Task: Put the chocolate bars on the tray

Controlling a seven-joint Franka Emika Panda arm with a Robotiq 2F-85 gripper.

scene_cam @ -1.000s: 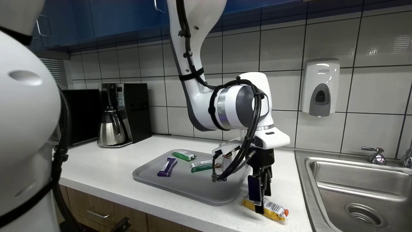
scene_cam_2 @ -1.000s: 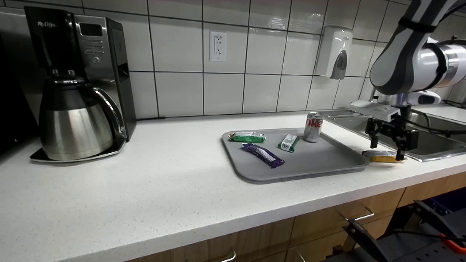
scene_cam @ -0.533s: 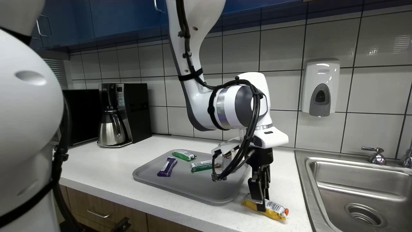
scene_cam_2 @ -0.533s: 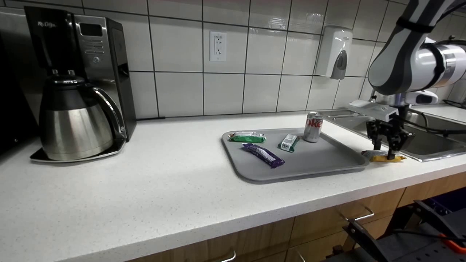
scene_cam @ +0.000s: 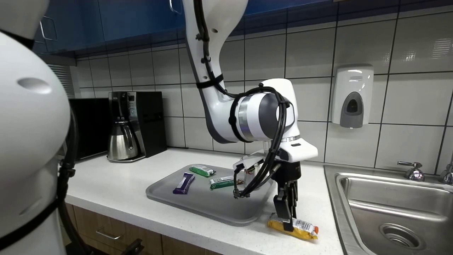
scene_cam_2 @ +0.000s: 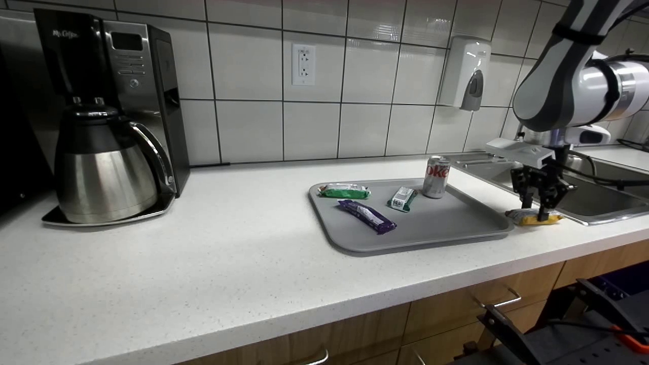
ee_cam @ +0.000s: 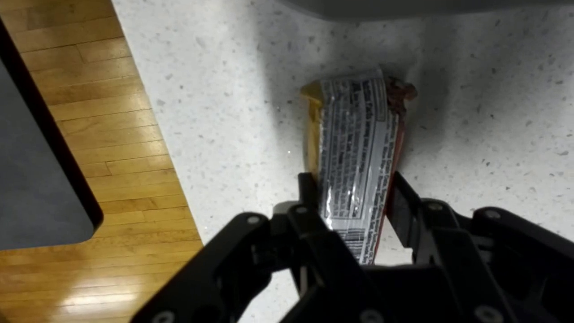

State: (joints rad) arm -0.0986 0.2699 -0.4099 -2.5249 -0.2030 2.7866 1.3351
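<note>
The yellow chocolate bar [ee_cam: 354, 134], its silver label side facing up, is on the white counter between the grey tray [scene_cam: 212, 203] and the sink. In the wrist view both fingers of my gripper [ee_cam: 352, 184] press against its long sides, so the jaws are shut on it. Part of its near end is hidden by the gripper. On the tray lie a purple bar [scene_cam_2: 367, 216], a light green bar [scene_cam_2: 345, 191] and a dark green bar [scene_cam_2: 402, 199], all apart from one another.
A silver soda can [scene_cam_2: 436, 177] stands upright on the tray's back right. The steel sink [scene_cam: 339, 198] borders the bar's side of the counter. A coffee maker [scene_cam_2: 167, 116] with a steel carafe [scene_cam_2: 104, 177] stands at the far end. The counter's front edge drops to wooden drawers.
My gripper has narrowed from wide apart to clasping the yellow bar. The bar has shifted and tipped slightly in its grasp. The bars on the tray have not moved.
</note>
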